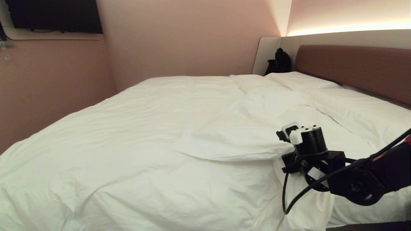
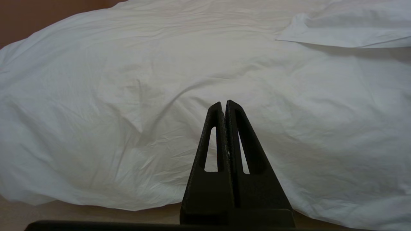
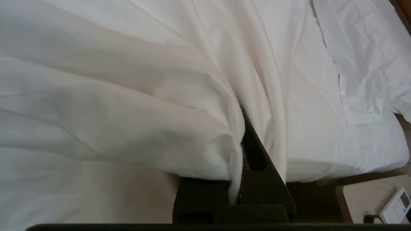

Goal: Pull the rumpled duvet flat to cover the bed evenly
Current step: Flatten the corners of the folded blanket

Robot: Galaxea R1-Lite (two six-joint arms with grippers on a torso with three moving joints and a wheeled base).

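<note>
At the far left a dark screen (image 1: pixel 54 16) hangs on the pink wall (image 1: pixel 179 38). Below it the bed (image 1: pixel 366 69) fills most of the head view, and the white duvet (image 1: pixel 154 128) lies spread over it from the near left edge to the far side, puffy and creased. In the left wrist view the left gripper (image 2: pixel 223 104) hovers just off the near edge of the duvet with its two black fingers (image 2: pixel 214 134) pressed together and nothing between them. Right of the middle of the bed a fold of the duvet doubles over on itself, its edge running toward the right gripper (image 3: pixel 241 134) at the near right. That gripper's fingers are clamped on a bunched edge of the duvet; the cloth drapes over one finger and hides most of it. In the head view the right arm (image 1: pixel 353 179) reaches in from the right over the near right corner of the bed. Further right, two flat white pillows (image 1: pixel 353 109) lie along the reddish-brown headboard, and a dark bag (image 1: pixel 279 62) sits at the far end of them. A small bedside stand with a remote (image 3: pixel 396 207) shows in the right wrist view
</note>
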